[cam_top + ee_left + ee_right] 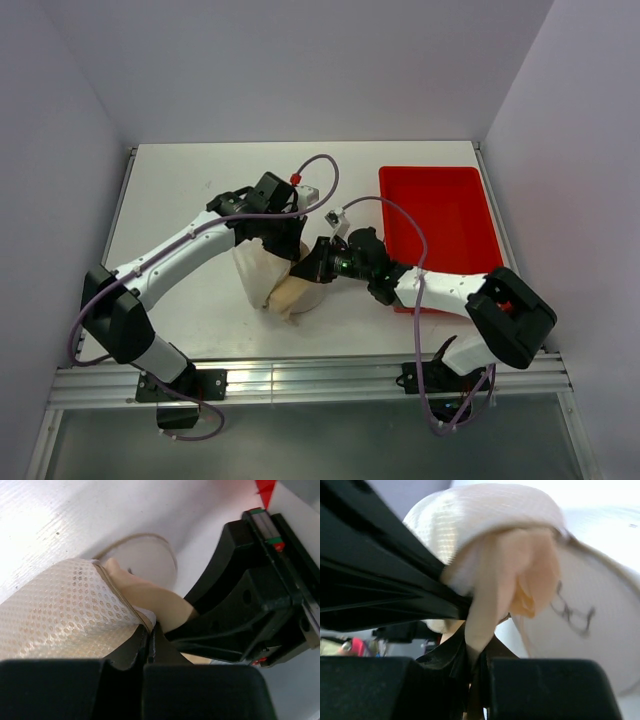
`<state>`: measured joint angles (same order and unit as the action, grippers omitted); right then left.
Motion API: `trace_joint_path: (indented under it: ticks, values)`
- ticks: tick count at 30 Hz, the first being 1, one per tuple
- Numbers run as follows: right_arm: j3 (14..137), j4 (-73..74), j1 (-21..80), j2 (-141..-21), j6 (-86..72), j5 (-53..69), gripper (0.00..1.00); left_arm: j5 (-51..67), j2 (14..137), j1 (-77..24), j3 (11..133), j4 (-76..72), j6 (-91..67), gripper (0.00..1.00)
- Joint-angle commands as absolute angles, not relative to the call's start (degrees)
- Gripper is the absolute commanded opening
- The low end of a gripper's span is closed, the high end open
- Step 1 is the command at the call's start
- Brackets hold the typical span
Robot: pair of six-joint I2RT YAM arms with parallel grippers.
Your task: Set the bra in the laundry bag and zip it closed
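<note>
On the table [180, 190], right tool [308, 268] pinches bra [290, 297] beside laundry bag [258, 270].

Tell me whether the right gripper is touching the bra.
Touching. In the right wrist view, the right gripper pinches a fold of the bra.

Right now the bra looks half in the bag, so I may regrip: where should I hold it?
Probably the peach fold of the bra sticking out of the bag, coming from the right arm's side, which the opening faces. The rest lies under mesh, and the left gripper holds the rim.
</note>
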<state>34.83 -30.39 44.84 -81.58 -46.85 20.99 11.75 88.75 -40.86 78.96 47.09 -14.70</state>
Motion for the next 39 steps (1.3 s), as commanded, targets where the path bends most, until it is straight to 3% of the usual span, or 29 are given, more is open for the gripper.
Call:
trace_joint_path:
  ticks: [1, 14, 30, 39]
  values:
    - [33.93, -47.26, 44.83, -83.66, -47.72, 29.16, 0.0, 18.19, 86.84, -41.4, 78.75, 44.39, -13.01, 0.0]
    - [27.51, -89.53, 43.68, -99.4, -68.54, 21.9, 0.0, 30.75, 80.69, -41.66, 74.63, 41.23, -15.03, 0.0]
    - [29.79, -101.25, 42.54, -103.53, -83.84, 14.51, 0.0, 33.84, 74.35, -41.92, 65.05, 38.94, -16.7, 0.0]
    - [28.83, -100.55, 41.93, -98.0, -88.41, 6.6, 0.0, 32.43, 73.39, -42.1, 60.83, 37.79, -16.52, 0.0]
